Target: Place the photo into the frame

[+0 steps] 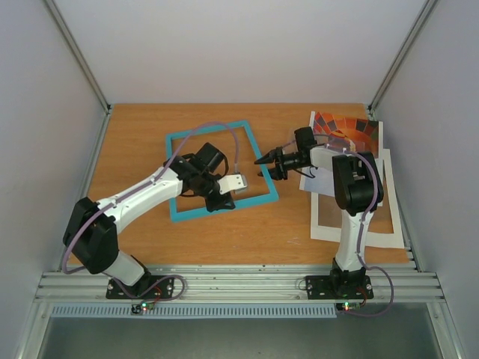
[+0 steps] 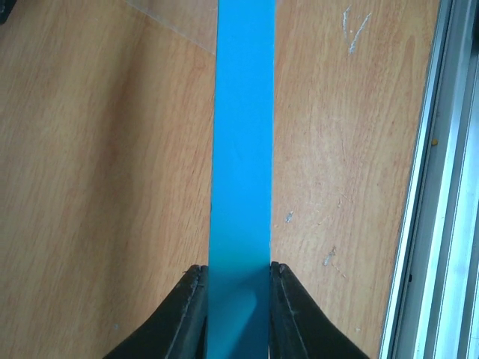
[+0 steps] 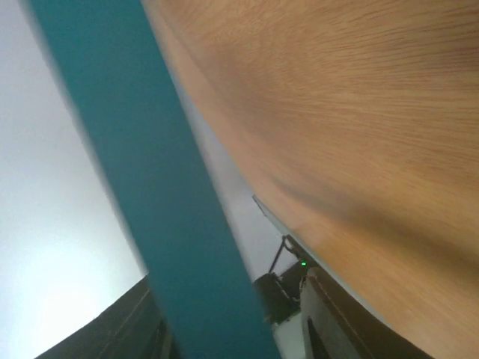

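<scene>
Left end effector (image 2: pixel 238 273) has its dark fingers (image 2: pixel 187 318) pinched in narrow on either side of a turquoise bar of the frame (image 1: pixel 206 131), the near bar by the look of the overhead view, so it has hold of the frame there. The right end effector (image 1: pixel 260 160) reaches in from the right, level with the frame's right bar. Its own camera shows that bar running between the jaws, which stand roughly half apart, one finger close against the turquoise and the other with a gap beside it, so I would not call that a grip. The frame sits in the middle of the tabletop (image 1: pixel 135 157), a little askew; whether it lies quite flat I cannot tell. The photo (image 1: pixel 346 126) is well apart from it at the far right, beyond the right wrist, with a white card mat (image 1: pixel 359 239) on its near side, and the arm hides where the two meet. My worry is the two holds working against each other. If the right jaws close off-centre, or that arm lifts while the left one pins its bar, the thin frame could twist or skid across the wood. The bars look narrow and smooth, so a fingertip pinch may slip. The right arm also hangs over the mat, close to the photo, and a swing could drag either out of place.
</scene>
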You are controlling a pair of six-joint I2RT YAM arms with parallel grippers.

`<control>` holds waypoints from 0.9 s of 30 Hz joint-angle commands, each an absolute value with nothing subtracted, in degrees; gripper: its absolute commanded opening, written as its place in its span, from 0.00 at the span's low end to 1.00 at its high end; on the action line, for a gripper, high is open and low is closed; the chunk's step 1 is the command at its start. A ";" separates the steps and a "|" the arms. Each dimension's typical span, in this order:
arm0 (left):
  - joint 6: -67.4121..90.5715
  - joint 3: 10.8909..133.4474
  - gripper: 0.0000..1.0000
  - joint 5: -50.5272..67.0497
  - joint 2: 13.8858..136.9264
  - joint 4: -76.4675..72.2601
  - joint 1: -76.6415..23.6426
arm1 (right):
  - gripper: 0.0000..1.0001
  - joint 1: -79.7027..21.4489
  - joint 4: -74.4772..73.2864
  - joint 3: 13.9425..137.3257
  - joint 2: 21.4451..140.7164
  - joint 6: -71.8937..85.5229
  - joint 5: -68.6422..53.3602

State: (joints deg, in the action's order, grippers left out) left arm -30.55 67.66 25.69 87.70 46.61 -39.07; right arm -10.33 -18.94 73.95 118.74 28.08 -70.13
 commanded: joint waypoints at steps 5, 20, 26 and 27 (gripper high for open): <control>-28.85 69.90 0.22 25.46 83.65 48.52 -39.06 | 0.14 -10.81 -14.81 76.57 116.14 34.48 -71.56; -12.30 79.53 0.99 24.60 66.92 51.57 -23.04 | 0.01 -10.90 -53.33 116.64 108.23 1.41 -61.75; -6.61 82.34 0.99 19.98 63.83 51.20 -15.46 | 0.01 -13.20 -66.38 133.33 107.35 -20.46 -49.61; -5.61 82.96 0.99 19.39 63.48 51.10 -13.98 | 0.01 -13.64 -66.94 134.37 106.90 -22.76 -47.66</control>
